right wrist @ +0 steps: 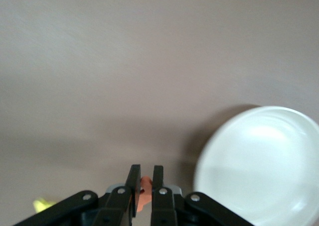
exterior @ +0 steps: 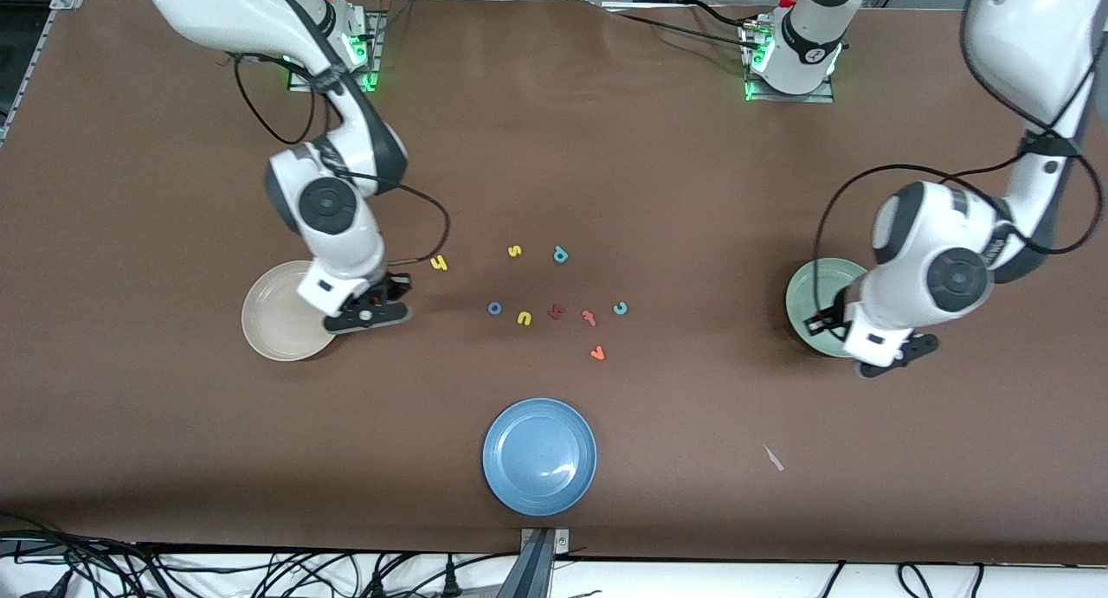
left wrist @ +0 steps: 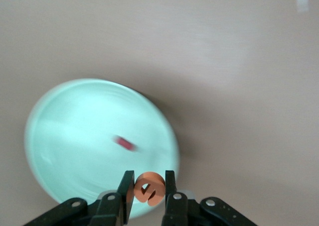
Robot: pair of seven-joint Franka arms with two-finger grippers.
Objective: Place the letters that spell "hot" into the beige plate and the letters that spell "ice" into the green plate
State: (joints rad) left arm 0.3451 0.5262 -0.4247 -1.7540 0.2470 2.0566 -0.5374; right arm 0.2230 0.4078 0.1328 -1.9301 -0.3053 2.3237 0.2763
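Note:
My left gripper (left wrist: 148,178) is shut on the orange e (left wrist: 149,187) over the rim of the green plate (left wrist: 79,136). The dark red i (left wrist: 124,143) lies in that plate. In the front view this gripper (exterior: 883,363) hangs at the green plate's (exterior: 818,291) edge. My right gripper (right wrist: 144,172) is shut on an orange letter (right wrist: 145,193), the t, mostly hidden by the fingers. It is over bare table beside the beige plate (right wrist: 259,166), also shown from the front (exterior: 273,312). The yellow h (exterior: 440,263), blue o (exterior: 494,308) and teal c (exterior: 620,308) lie mid-table.
A blue plate (exterior: 539,456) sits near the front camera's table edge. Other letters lie mid-table: yellow s (exterior: 514,251), teal p (exterior: 560,254), yellow u (exterior: 524,318), a dark red letter (exterior: 557,311), a salmon one (exterior: 589,318), orange v (exterior: 597,352). A white scrap (exterior: 773,458) lies toward the left arm's end.

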